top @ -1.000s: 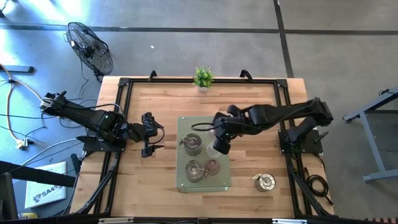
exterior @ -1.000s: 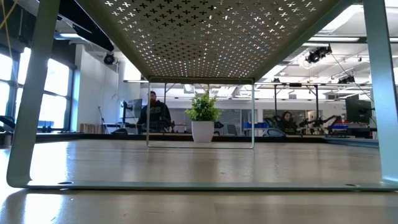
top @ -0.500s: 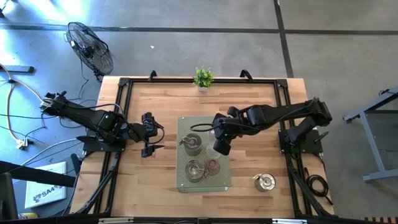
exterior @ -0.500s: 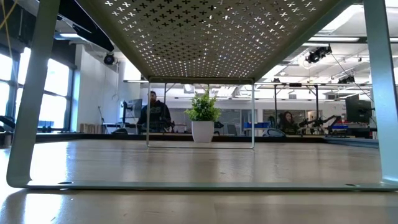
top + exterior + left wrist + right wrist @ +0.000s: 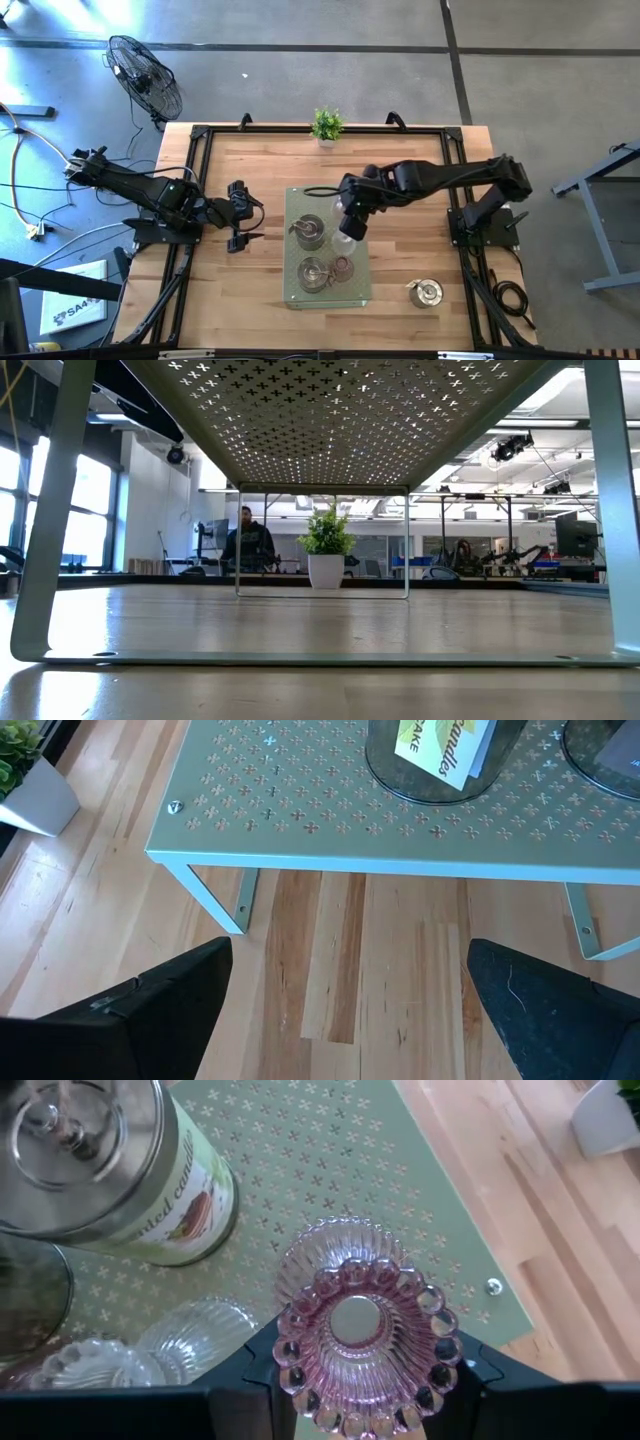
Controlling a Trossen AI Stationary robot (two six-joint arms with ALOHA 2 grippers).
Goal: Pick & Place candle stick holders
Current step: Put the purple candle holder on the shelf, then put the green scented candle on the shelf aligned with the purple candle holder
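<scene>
Bright, even daylight on the worktop (image 5: 250, 270) from above, with a bluish wash across the floor at upper left. At table height the near wood blurs and tall windows (image 5: 85, 525) glare. Wrist views stay crisp, with soft shadows under the perforated rack (image 5: 300, 830).

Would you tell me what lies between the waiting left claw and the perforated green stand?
Only bare wooden table separates the open left claw from the green stand, per the left wrist view.

Green potted plant (image 5: 326, 124) at table's far edge; floor fan (image 5: 146, 78) beyond; seated person (image 5: 247, 540) behind.
</scene>
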